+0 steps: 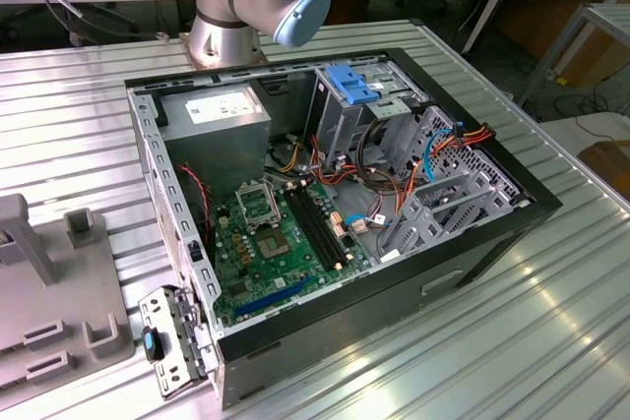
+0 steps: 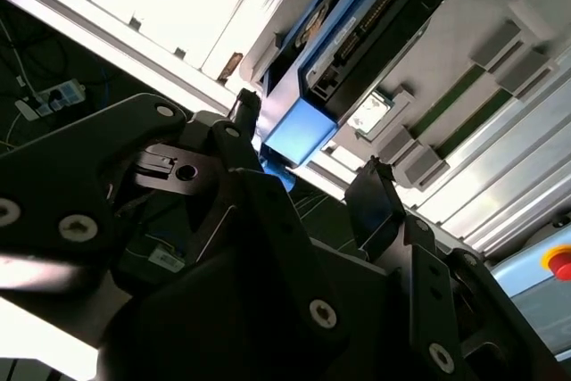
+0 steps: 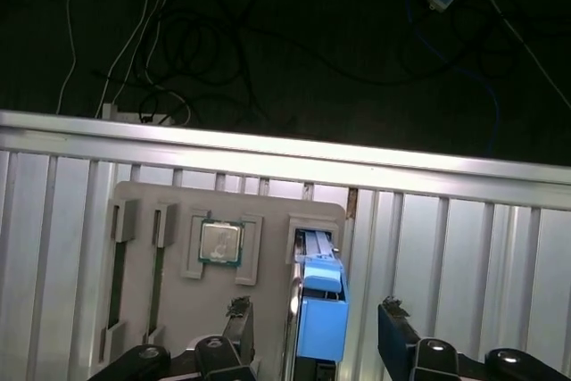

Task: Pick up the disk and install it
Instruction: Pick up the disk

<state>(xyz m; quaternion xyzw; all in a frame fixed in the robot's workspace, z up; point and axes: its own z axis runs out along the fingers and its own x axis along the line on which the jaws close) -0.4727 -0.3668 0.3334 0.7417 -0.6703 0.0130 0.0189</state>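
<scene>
The disk (image 3: 320, 317), a dark drive clipped in a bright blue carrier, stands on edge in a slot of the grey parts holder (image 3: 174, 296). In the second wrist view the disk (image 2: 355, 37) shows its connector edge and the carrier's blue end. My gripper (image 3: 316, 320) hangs open just above it, with one black fingertip (image 3: 239, 314) on each side of the blue carrier and a gap on both sides. The second wrist view shows the gripper (image 2: 310, 151) the same way, straddling the carrier's end without touching it.
The holder also carries a processor chip (image 3: 219, 243) and memory sticks (image 3: 114, 278). It lies near the ribbed metal table's edge (image 3: 285, 162), with cables on the dark floor beyond. An open computer case (image 1: 335, 204) holds another blue carrier (image 1: 349, 81) in its drive bay.
</scene>
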